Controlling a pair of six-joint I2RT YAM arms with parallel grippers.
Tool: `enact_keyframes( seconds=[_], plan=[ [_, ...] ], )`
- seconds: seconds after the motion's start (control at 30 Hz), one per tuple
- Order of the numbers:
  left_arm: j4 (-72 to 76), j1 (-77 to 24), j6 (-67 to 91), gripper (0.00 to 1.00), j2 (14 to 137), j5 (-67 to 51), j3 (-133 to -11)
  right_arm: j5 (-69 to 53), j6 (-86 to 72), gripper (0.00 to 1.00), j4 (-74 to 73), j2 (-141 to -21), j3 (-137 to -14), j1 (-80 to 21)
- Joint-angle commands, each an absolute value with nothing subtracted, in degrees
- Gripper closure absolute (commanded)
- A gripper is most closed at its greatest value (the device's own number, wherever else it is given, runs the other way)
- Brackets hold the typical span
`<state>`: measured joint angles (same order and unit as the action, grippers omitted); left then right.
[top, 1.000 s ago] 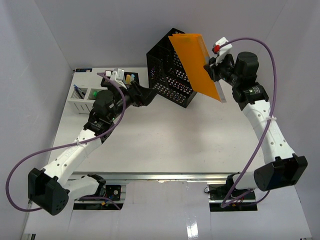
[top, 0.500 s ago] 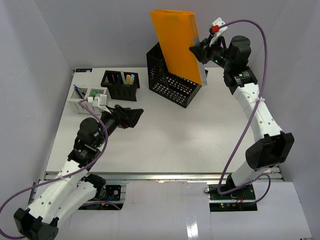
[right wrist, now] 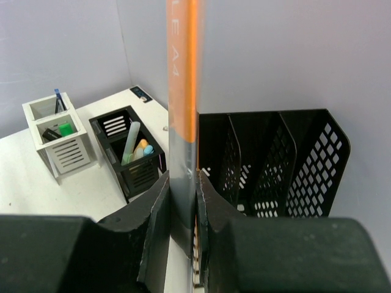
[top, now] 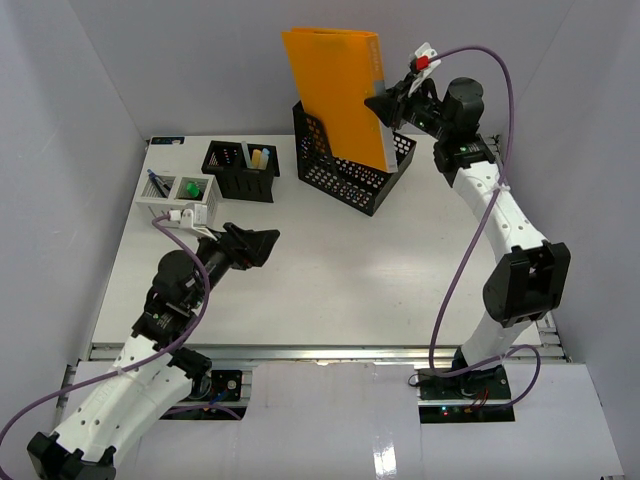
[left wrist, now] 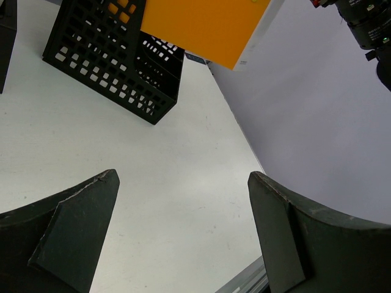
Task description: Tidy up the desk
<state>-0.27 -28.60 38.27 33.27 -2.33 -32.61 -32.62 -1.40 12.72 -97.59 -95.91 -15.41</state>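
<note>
- Two shifts within the last second, one on each arm.
- Right gripper (top: 385,105): clenched on the grey spine edge of the orange folder (top: 335,95), both fingers pinching it, as seen plainly from the right wrist.
- Folder a second ago: slanted, hanging across the right front of the black file rack (top: 350,165). Now turned upright and carried leftward, standing tall over the rack.
- Lower edge down at the rack's mouth; not yet inside a slot.
- Left gripper (top: 255,245): open, jaws spread wide with nothing between them, only bare desk (top: 330,290) showing in the gap from the left wrist.
- Left arm a second ago: stretched far forward, gripper open in the air near the rack, with the rack standing on the desk. Now drawn back to the near left, well apart from the rack.
- Rack still sitting on the desk at the far middle, untouched by the left arm.
- Desk itself: broad white top spanning the enclosure between the walls, metal rail along the near edge. Black pen holder (top: 240,170) and white organizer (top: 180,200) unmoved at the far left.
- Meaning for the task, as a judgement: filing of the folder well under way, with rack standing and folder lined up.
- Probably left to do: a straight descent into one slot, then letting go.
- Risk: catching a divider and nudging the unsupported rack.
</note>
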Motion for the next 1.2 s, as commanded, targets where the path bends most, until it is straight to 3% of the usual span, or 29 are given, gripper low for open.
enact_keyframes(
  seconds=[0.0, 0.37, 0.63, 1.17],
  plan=[
    [-0.7, -28.3, 39.0, 0.02, 33.0, -2.2, -31.8, -34.0, -3.6, 0.92, 27.5, -98.5, -93.2, -15.2],
    [0.8, -28.3, 38.8, 0.02, 34.1, -2.6, -31.0, -41.9, -17.2, 0.92, 65.2, -103.4, -76.4, -11.4],
    [2.4, -28.3, 39.1, 0.02, 36.1, -3.2, -30.8, -43.1, -25.6, 0.92, 85.8, -109.9, -74.3, -9.7],
    [2.6, -28.3, 38.3, 0.02, 38.6, -3.4, -32.0, -42.4, -24.6, 0.92, 90.6, -115.2, -79.0, -9.7]
  ],
)
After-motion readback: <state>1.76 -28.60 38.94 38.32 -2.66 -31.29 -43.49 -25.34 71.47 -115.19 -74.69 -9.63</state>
